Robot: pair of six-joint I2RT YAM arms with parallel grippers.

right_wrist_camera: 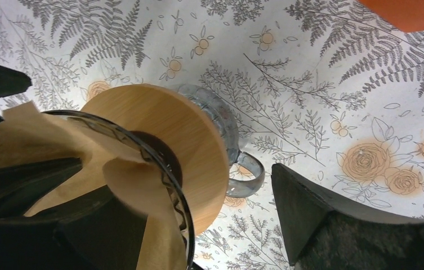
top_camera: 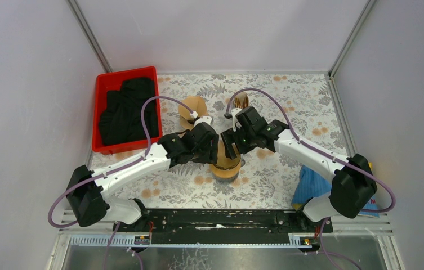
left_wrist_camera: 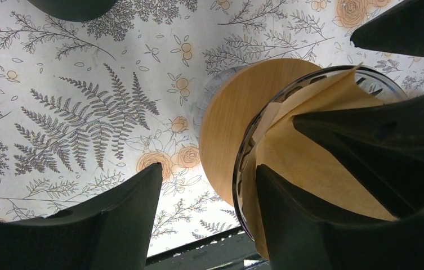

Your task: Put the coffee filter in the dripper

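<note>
Both arms are meeting over the glass dripper (top_camera: 225, 166), which is sitting by its wooden collar (right_wrist_camera: 198, 140) on a handled glass vessel (right_wrist_camera: 229, 132) near the middle of the floral table (top_camera: 288, 101). The brown coffee filter (left_wrist_camera: 311, 163) is lying inside the dripper's cone. The left gripper (left_wrist_camera: 208, 174) and the right gripper (right_wrist_camera: 198, 185) are each standing released, jaws spread astride the rim, one finger outside and one reaching inside over the filter.

Tan paper coffee filter (left_wrist_camera: 311, 154), creased, seated inside glass dripper (left_wrist_camera: 226, 121); wooden collar
</note>
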